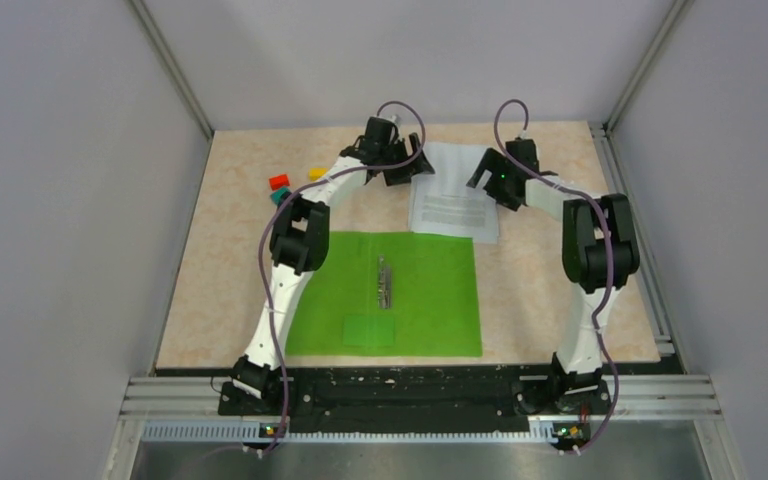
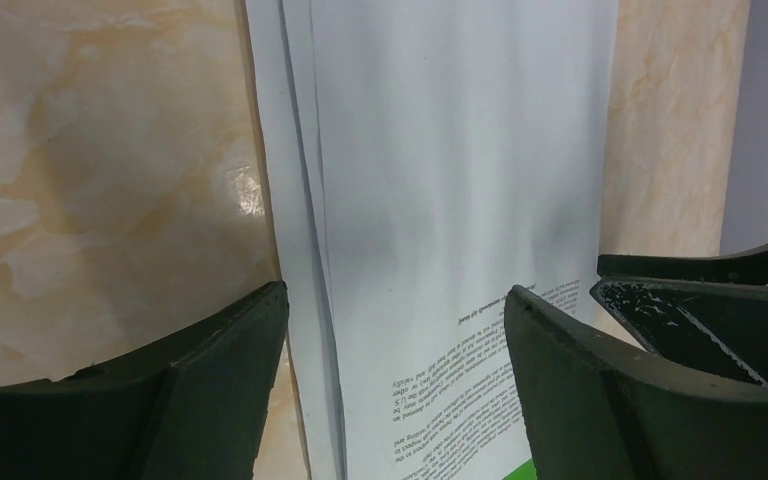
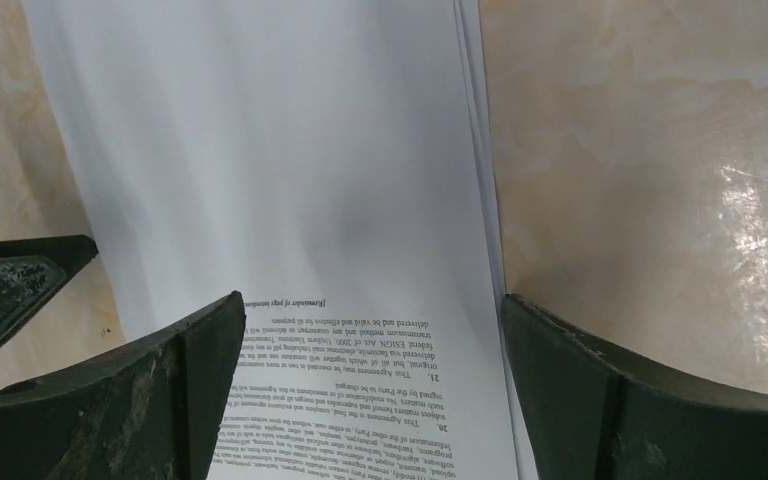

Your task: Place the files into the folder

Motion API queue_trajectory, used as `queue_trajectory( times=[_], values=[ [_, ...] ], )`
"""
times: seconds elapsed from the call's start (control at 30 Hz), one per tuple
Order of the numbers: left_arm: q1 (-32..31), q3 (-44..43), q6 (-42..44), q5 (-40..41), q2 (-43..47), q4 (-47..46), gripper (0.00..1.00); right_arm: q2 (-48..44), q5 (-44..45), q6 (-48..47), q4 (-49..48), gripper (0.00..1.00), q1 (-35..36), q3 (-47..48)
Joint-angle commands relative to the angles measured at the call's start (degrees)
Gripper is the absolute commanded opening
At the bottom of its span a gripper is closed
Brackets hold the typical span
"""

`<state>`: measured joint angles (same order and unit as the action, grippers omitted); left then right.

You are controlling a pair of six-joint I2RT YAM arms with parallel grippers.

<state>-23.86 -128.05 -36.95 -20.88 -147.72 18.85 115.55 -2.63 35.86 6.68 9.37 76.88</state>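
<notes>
The files [image 1: 455, 200] are a small stack of white printed sheets lying on the table just beyond the open green folder [image 1: 400, 290]. My left gripper [image 1: 400, 165] is at the stack's left edge and my right gripper [image 1: 490, 178] at its right edge. In the left wrist view, the left gripper [image 2: 395, 290] stands open astride the files [image 2: 440, 200], whose left edges are fanned. A sliver of the folder [image 2: 522, 470] shows below. In the right wrist view, the right gripper [image 3: 374, 297] is open over the files [image 3: 290, 180], straddling their right edge.
The folder's metal clip [image 1: 387, 282] runs along its middle, with a small label [image 1: 370, 330] near the front. Red [image 1: 279, 182], yellow [image 1: 316, 172] and teal [image 1: 280, 197] blocks sit left of the left arm. Grey walls enclose the table.
</notes>
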Motion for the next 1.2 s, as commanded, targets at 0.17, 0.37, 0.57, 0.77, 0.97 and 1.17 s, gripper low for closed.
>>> queue_trajectory(
  times=[0.17,0.37,0.57,0.77,0.97,1.17],
  values=[
    [0.17,0.00,-3.64,-3.51,-2.03,5.38,0.77,6.61,-3.40,1.19,6.68,0.99,1.43,2.94],
    [1.98,4.20,-0.11,2.58,2.86,10.71,0.83,5.78,-1.08,0.23,7.71,0.99,1.20,2.33],
    [1.27,9.33,0.73,-0.92,5.55,12.89,0.88,4.45,-0.28,-0.66,8.13,0.99,1.06,0.81],
    [-0.81,9.02,0.63,0.80,4.55,15.94,0.91,4.71,-2.43,-1.45,7.45,0.99,1.03,-0.33],
    [-2.50,3.43,-1.05,2.00,-0.53,18.21,0.91,6.13,-7.11,-1.56,6.41,0.99,1.01,-0.17],
    [-2.64,-2.86,-3.13,-0.81,-3.95,18.90,0.89,6.71,-9.83,-1.98,6.13,0.99,1.18,0.47]
  ],
)
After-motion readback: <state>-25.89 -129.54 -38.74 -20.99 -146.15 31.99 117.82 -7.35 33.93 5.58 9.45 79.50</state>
